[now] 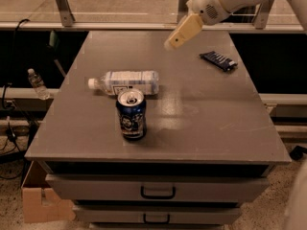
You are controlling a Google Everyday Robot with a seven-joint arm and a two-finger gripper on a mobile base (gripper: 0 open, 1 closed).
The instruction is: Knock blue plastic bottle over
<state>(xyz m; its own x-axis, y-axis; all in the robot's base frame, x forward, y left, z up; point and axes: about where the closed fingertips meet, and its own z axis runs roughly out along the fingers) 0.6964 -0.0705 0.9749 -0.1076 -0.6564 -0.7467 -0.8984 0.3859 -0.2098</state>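
Camera view: the blue plastic bottle (125, 82) lies on its side near the middle of the table (216, 123), cap pointing left, so the knock looks done. A blue drink can (131, 114) stands upright just in front of it. The tool (171, 43) hangs above the table's far side, well apart from the bottle, probably clear because its work is finished. Whether it is wide or narrow I cannot tell.

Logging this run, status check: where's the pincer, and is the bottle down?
Pincer hovers over table's far side, touching nothing. Blue plastic bottle lying on its side. Blue drink can upright just in front.
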